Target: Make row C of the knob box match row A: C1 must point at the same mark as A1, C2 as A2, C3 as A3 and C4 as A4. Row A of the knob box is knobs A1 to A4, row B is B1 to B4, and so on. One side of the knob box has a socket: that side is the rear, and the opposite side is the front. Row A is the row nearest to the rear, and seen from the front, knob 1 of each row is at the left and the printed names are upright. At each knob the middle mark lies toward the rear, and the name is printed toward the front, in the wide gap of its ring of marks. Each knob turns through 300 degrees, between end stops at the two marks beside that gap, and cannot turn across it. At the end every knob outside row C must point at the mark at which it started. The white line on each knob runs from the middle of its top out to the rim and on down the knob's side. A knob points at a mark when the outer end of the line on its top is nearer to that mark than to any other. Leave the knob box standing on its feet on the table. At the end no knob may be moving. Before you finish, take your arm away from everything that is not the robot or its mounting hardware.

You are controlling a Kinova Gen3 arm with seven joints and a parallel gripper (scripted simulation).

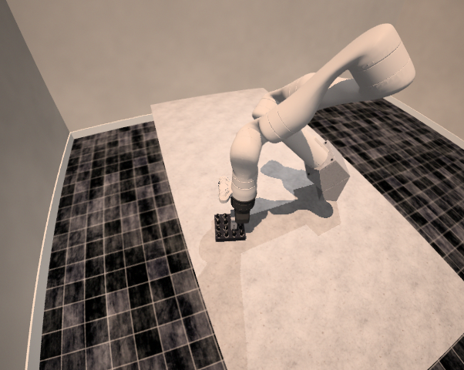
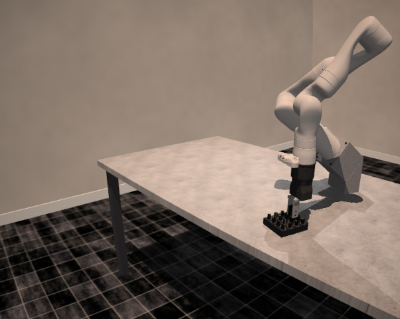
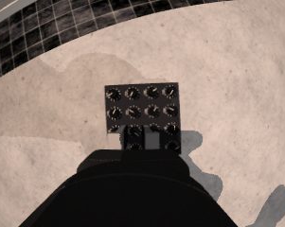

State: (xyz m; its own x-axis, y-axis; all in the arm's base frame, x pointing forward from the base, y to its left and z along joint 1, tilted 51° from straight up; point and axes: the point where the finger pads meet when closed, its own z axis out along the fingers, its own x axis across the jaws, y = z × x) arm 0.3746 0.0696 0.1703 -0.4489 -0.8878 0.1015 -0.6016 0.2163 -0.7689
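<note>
Plain beige walls [image 1: 124, 52] [image 2: 124, 68] stand behind a pale, mottled table [image 1: 324, 287] [image 2: 200, 178] [image 3: 227, 71], with dark tiled floor [image 1: 116, 239] [image 2: 56, 268] [image 3: 43, 33] beyond its edges. The black knob box [image 1: 230, 240] [image 2: 293, 232] [image 3: 143, 102] sits flat on the table, near one long edge, with its knobs facing up. The white arm [image 1: 244, 153] [image 2: 308, 113] bends over from its grey base [image 1: 331, 179] [image 2: 346, 168] and points the gripper [image 1: 234, 225] [image 2: 293, 216] [image 3: 134, 133] down onto the box.

The box lies directly under the gripper, its fingertips down among the knobs. The fingers are parted partway, neither wide nor closed. In the wrist view two knobs show between them; whether they pinch one or merely stand on either side, I cannot tell. Two full rows of knobs show beyond the fingers, while the fingers and gripper body partly cover the other two. The lines on the covered knobs are too hidden to read.
</note>
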